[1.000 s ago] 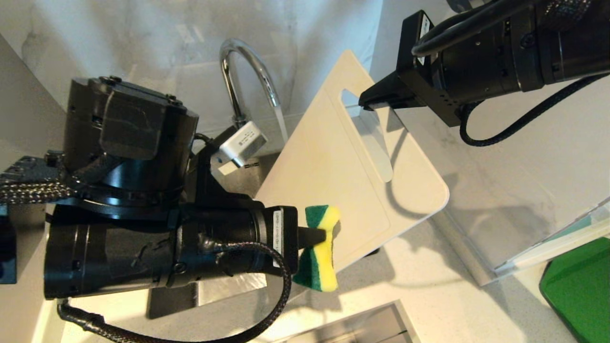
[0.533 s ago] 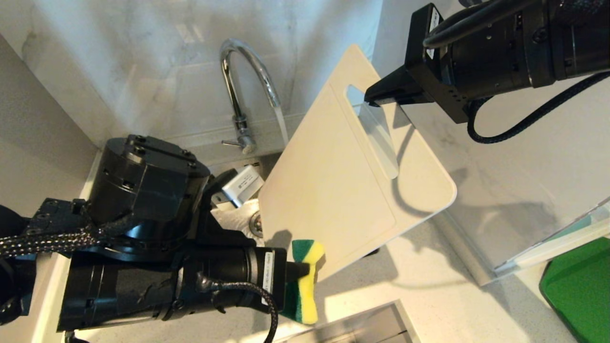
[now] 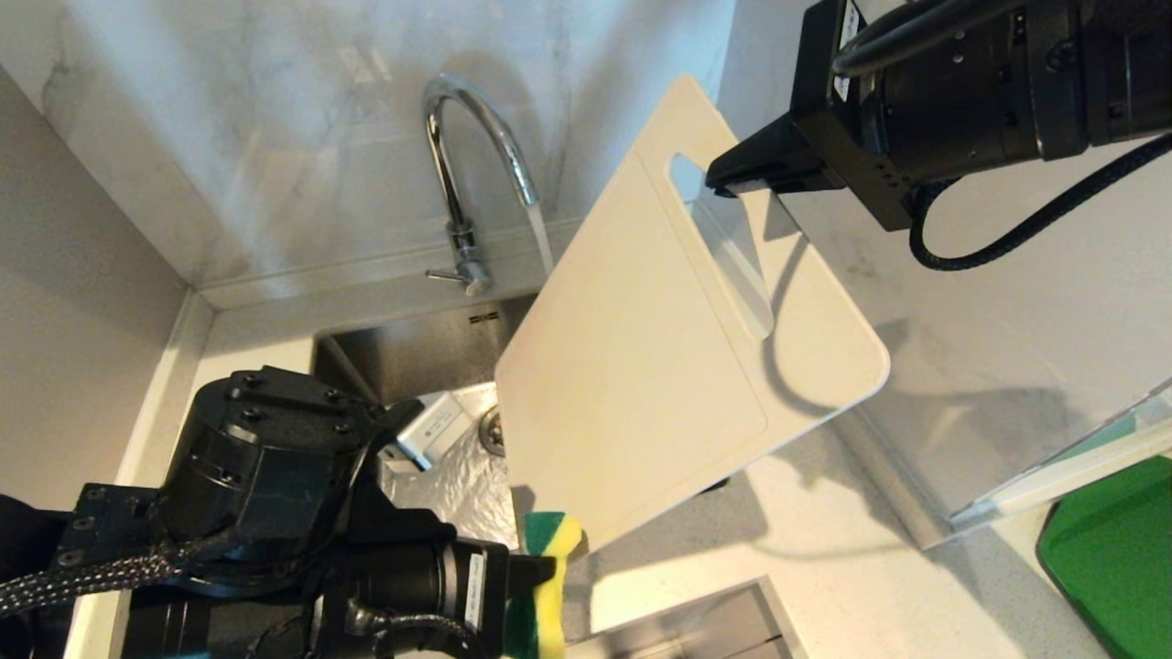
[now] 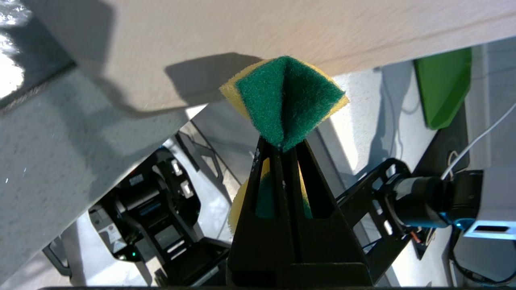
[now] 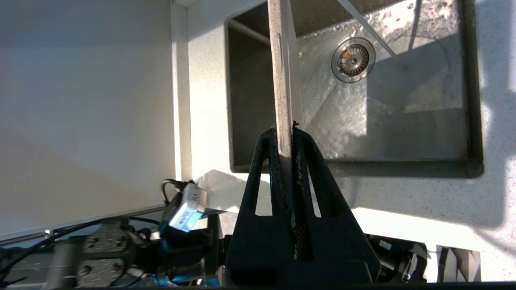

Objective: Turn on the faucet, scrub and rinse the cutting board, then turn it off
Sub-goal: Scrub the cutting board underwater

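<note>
Right claw (image 3: pixel 719 180), clamped on the cutting board (image 3: pixel 641 366) beside its slot handle, holds the board tilted above the steel sink (image 5: pixel 403 100), edge-on in the right wrist view. Faucet (image 3: pixel 476 156) at the sink's rear, water streaming from its arched spout behind the board. Left claw (image 4: pixel 282 147), pinched shut on a folded green-and-yellow sponge (image 4: pixel 286 100), sits at the board's lower edge, over the speckled tabletop (image 3: pixel 824 567). Dark green mat (image 3: pixel 1117 549) lies well apart, at far right.

No legible txt or labels anywhere.
</note>
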